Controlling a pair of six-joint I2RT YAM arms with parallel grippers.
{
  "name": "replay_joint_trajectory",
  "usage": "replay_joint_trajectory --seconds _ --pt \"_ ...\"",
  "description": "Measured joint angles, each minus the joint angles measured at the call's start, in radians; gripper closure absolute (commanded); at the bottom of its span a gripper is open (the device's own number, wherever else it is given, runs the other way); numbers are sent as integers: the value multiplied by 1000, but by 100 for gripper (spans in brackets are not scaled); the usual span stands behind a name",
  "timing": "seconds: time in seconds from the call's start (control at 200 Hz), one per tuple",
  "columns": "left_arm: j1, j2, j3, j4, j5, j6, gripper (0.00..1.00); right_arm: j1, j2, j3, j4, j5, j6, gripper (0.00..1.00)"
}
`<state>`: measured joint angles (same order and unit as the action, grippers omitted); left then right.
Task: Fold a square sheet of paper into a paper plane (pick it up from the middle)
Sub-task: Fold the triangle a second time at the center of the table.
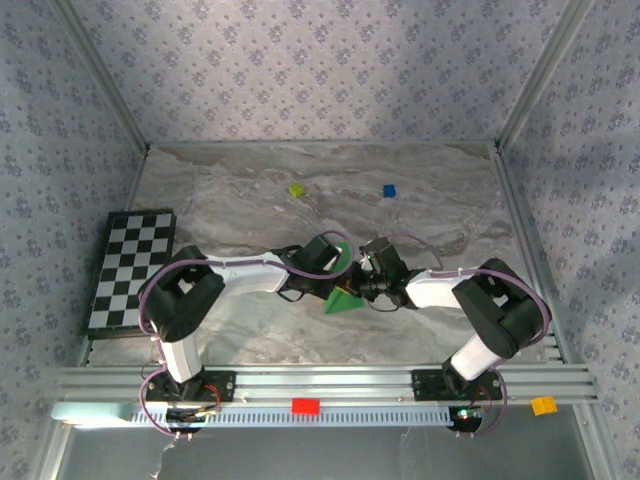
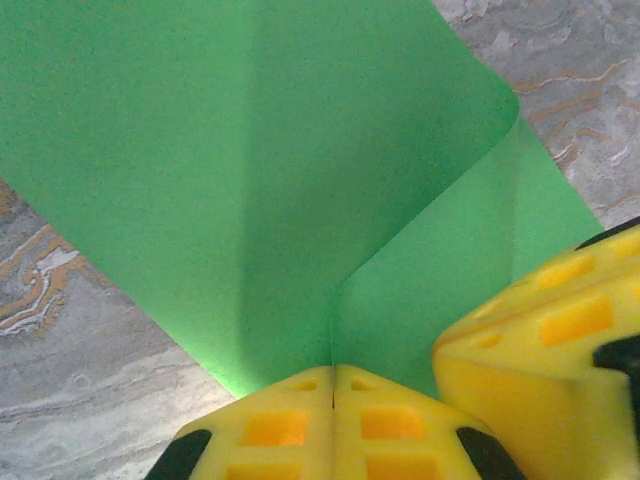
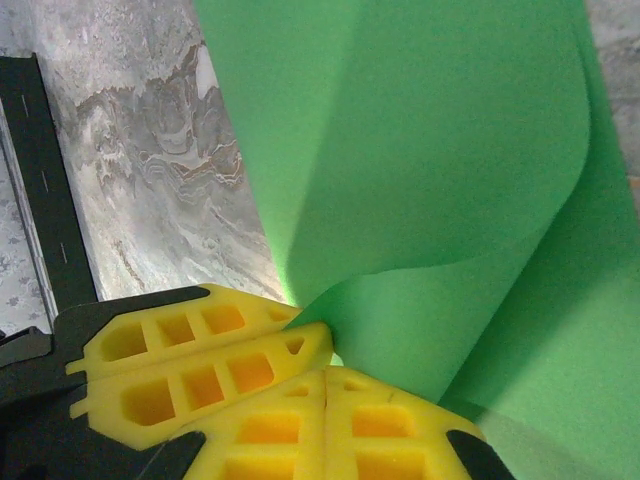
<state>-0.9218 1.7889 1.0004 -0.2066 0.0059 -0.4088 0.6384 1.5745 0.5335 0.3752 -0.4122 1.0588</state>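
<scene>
Left fingers (image 2: 275,425) closed tight on the square sheet of paper (image 1: 343,298), right fingers (image 3: 385,425) clamped on it too. Sheet is part-folded and curling, over the tabletop (image 1: 250,200), right of the checkerboard (image 1: 130,270). Likely trouble: both pinches crowd one spot, so pulling apart could tear or slip the thin paper and skew the crease.

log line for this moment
left jaws: shut on square sheet of paper | right jaws: shut on same sheet | sheet: curled over, no plane yet
</scene>
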Motion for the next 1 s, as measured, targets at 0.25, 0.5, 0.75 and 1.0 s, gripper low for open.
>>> replay_joint_trajectory --seconds 0.25,0.5,0.75,1.0 --pt "0 1 0 1 0 0 100 -5 40 -31 40 -1 5 100" --pt "0 1 0 1 0 0 100 -13 35 -31 37 -14 8 100" --pt "0 1 0 1 0 0 100 -66 -3 5 -11 -26 -4 100" --pt "0 4 1 0 0 1 100 -87 53 47 -64 -21 -3 100"
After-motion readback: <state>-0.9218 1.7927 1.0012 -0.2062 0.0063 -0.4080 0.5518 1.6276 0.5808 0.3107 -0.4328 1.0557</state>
